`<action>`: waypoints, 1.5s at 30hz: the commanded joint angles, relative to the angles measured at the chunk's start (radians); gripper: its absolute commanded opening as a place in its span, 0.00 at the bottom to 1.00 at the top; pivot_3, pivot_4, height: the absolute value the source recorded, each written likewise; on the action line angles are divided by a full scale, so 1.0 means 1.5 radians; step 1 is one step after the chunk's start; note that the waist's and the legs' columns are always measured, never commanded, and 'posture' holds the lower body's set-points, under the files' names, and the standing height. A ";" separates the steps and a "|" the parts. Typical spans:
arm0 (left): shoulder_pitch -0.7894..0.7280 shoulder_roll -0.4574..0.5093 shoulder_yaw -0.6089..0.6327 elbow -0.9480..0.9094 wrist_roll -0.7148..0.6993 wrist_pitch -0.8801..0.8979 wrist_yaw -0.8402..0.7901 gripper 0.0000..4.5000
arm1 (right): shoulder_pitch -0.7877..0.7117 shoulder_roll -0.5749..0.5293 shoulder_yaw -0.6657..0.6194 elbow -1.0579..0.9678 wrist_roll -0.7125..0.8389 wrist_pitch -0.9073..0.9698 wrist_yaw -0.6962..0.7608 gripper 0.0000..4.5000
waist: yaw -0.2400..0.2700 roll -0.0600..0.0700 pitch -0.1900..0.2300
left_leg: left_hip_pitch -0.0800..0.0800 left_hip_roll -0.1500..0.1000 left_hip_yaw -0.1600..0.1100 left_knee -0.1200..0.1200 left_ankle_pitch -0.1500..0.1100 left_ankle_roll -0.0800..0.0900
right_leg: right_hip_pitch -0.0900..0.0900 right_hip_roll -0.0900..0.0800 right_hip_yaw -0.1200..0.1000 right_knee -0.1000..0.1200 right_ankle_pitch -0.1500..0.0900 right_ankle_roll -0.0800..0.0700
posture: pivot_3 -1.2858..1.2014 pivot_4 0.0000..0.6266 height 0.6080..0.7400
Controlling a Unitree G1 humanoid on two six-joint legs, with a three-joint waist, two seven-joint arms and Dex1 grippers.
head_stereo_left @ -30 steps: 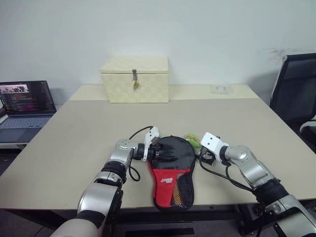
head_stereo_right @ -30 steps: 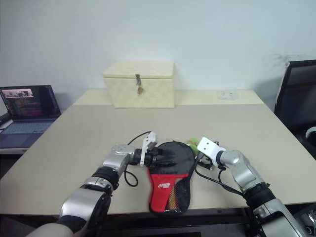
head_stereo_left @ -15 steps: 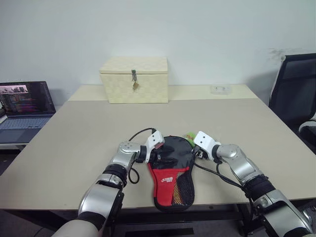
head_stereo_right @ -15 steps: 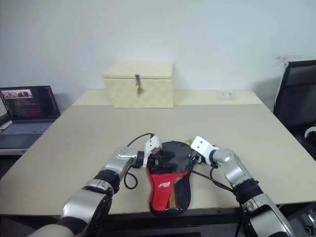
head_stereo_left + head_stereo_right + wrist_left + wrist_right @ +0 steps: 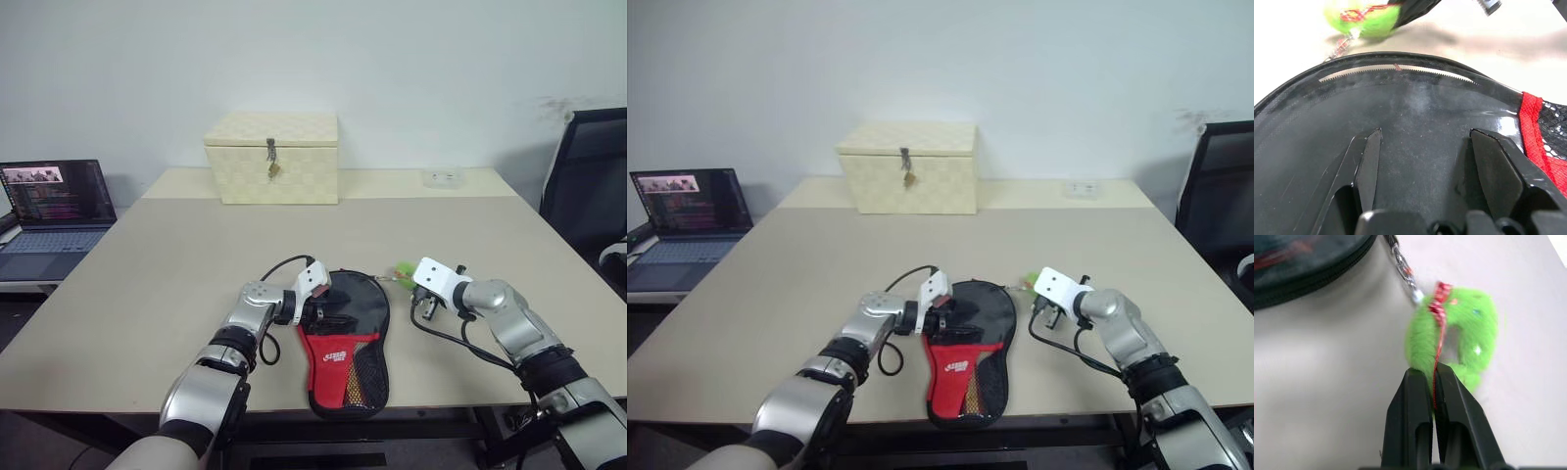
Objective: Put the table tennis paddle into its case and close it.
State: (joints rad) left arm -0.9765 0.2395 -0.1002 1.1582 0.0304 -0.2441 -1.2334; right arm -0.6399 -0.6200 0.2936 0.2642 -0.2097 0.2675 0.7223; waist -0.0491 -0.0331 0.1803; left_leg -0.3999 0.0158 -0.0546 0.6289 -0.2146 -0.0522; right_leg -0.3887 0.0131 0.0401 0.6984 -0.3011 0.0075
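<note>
At the near edge of the beige table [image 5: 147, 284], the case [image 5: 345, 343] lies flat, its narrow red-and-mesh end toward the near edge and its round black end farther in. The left gripper [image 5: 1422, 161] rests on the round end with its fingers [image 5: 1367, 161] spread apart, flat against the fabric. Just right of the case, the right gripper [image 5: 1434, 382] has its fingers pressed together, pinching the green pull tab [image 5: 1462, 330], which a short metal chain links to the zip. The zip line runs along the case's far rim; whether it is fully shut cannot be told. The paddle itself is hidden; yellow shows through the mesh, but what it belongs to cannot be made out.

Farther back, a cream latched box [image 5: 271, 157] stands at the table's far side, with a small clear item [image 5: 442, 176] to its right, too small to identify. Left of the table, an open laptop [image 5: 54, 211] is partly cut off. At the right, a black chair [image 5: 593, 186] is cut by the frame. A plain white wall [image 5: 392, 59] closes the room.
</note>
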 commanded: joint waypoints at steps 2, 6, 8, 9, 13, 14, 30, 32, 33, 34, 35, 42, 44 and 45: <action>0.003 -0.007 -0.009 0.020 0.010 0.010 -0.007 0.70 | 0.062 -0.071 -0.035 -0.153 0.024 0.031 0.076 0.01 | 0.003 0.000 0.000 | 0.000 0.000 0.000 0.000 0.000 0.000 | 0.000 0.000 0.000 0.000 0.000 0.000 | 0.52 0.24 1.00; 0.001 -0.017 -0.009 0.023 0.008 0.015 -0.017 0.70 | 0.143 -0.137 -0.053 -0.292 0.049 0.082 0.135 0.01 | 0.011 0.000 0.000 | 0.000 -0.001 0.000 0.000 0.000 0.000 | 0.000 0.000 -0.001 0.000 0.000 0.001 | 0.52 0.24 1.00; 0.000 -0.021 -0.011 0.027 0.012 0.013 -0.012 0.70 | 0.173 -0.154 -0.062 -0.351 0.063 0.114 0.153 0.01 | 0.011 0.000 0.000 | 0.000 -0.001 0.000 0.000 0.000 0.000 | 0.000 0.000 -0.001 -0.001 -0.001 0.001 | 0.52 0.24 1.00; 0.000 -0.023 -0.012 0.028 0.014 0.013 -0.011 0.70 | 0.183 -0.159 -0.065 -0.373 0.070 0.129 0.158 0.01 | 0.011 0.000 0.000 | 0.000 -0.001 0.000 0.000 0.000 0.000 | 0.000 0.000 -0.001 0.000 -0.001 0.001 | 0.52 0.24 1.00; -0.003 -0.031 -0.013 0.035 0.020 0.014 -0.001 0.70 | 0.222 -0.185 -0.074 -0.469 0.101 0.184 0.192 0.01 | 0.012 0.000 0.000 | 0.000 -0.001 0.000 0.000 0.000 0.000 | 0.001 0.000 -0.001 -0.001 0.000 0.001 | 0.52 0.24 1.00; -0.004 -0.033 -0.013 0.037 0.021 0.014 0.002 0.70 | 0.231 -0.194 -0.076 -0.489 0.110 0.194 0.202 0.01 | 0.012 0.000 0.000 | 0.000 -0.001 -0.001 0.000 0.000 0.000 | 0.001 -0.001 -0.001 -0.001 -0.001 0.001 | 0.52 0.24 1.00; -0.035 -0.062 -0.004 0.063 0.030 0.016 0.057 0.70 | 0.403 -0.325 -0.124 -0.761 0.287 0.325 0.287 0.01 | 0.017 0.000 0.000 | 0.000 -0.002 -0.001 0.000 0.000 0.000 | 0.002 -0.001 -0.001 -0.003 -0.001 0.003 | 0.52 0.24 1.00; -0.039 -0.067 -0.006 0.067 0.033 0.016 0.066 0.70 | 0.417 -0.329 -0.131 -0.789 0.308 0.346 0.283 0.01 | 0.017 0.000 0.000 | -0.001 -0.002 -0.001 0.000 0.000 0.000 | 0.002 -0.002 -0.001 -0.004 -0.001 0.003 | 0.52 0.24 1.00; -0.041 -0.070 -0.007 0.068 0.035 0.015 0.069 0.70 | 0.422 -0.329 -0.133 -0.805 0.319 0.360 0.278 0.01 | 0.017 0.000 0.000 | -0.001 -0.002 -0.001 0.000 -0.001 0.001 | 0.002 -0.002 -0.001 -0.005 -0.001 0.003 | 0.52 0.24 1.00; -0.043 -0.074 -0.008 0.070 0.036 0.015 0.071 0.70 | 0.429 -0.331 -0.139 -0.818 0.331 0.371 0.273 0.01 | 0.017 0.000 0.000 | -0.001 -0.002 -0.001 0.000 -0.001 0.001 | 0.003 -0.002 -0.001 -0.005 0.000 0.003 | 0.52 0.24 1.00; -0.045 -0.077 -0.009 0.072 0.038 0.015 0.073 0.70 | 0.434 -0.331 -0.144 -0.829 0.341 0.381 0.269 0.01 | 0.017 0.000 0.000 | -0.001 -0.002 -0.001 0.000 -0.001 0.001 | 0.003 -0.002 -0.001 -0.005 0.000 0.003 | 0.52 0.24 1.00; -0.055 -0.099 -0.018 0.083 0.054 0.007 0.086 0.70 | 0.449 -0.342 -0.143 -0.874 0.486 0.413 0.188 0.01 | 0.016 0.000 0.000 | 0.000 -0.002 -0.001 0.001 -0.001 0.001 | 0.005 -0.002 -0.001 -0.008 0.001 0.005 | 0.52 0.24 1.00; -0.061 -0.106 -0.018 0.085 0.057 0.009 0.094 0.70 | 0.447 -0.361 -0.140 -0.874 0.543 0.404 0.154 0.01 | 0.016 0.000 0.000 | 0.000 -0.002 -0.001 0.000 -0.001 0.001 | 0.006 -0.002 -0.002 -0.010 0.001 0.006 | 0.52 0.24 1.00; -0.062 -0.108 -0.018 0.086 0.059 0.009 0.097 0.70 | 0.445 -0.372 -0.136 -0.874 0.569 0.397 0.136 0.01 | 0.016 0.000 0.000 | 0.000 -0.002 -0.001 0.000 -0.001 0.001 | 0.006 -0.002 -0.001 -0.011 0.001 0.006 | 0.52 0.24 1.00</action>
State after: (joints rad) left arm -1.0663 0.0915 -0.1148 1.2679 0.1035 -0.2305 -1.0984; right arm 0.0308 -1.1584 0.0811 -1.0083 0.5569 0.8839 0.9549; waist -0.0249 -0.0328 0.1797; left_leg -0.3998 0.0134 -0.0558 0.6295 -0.2159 -0.0506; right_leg -0.3794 0.0105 0.0380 0.6819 -0.2991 0.0167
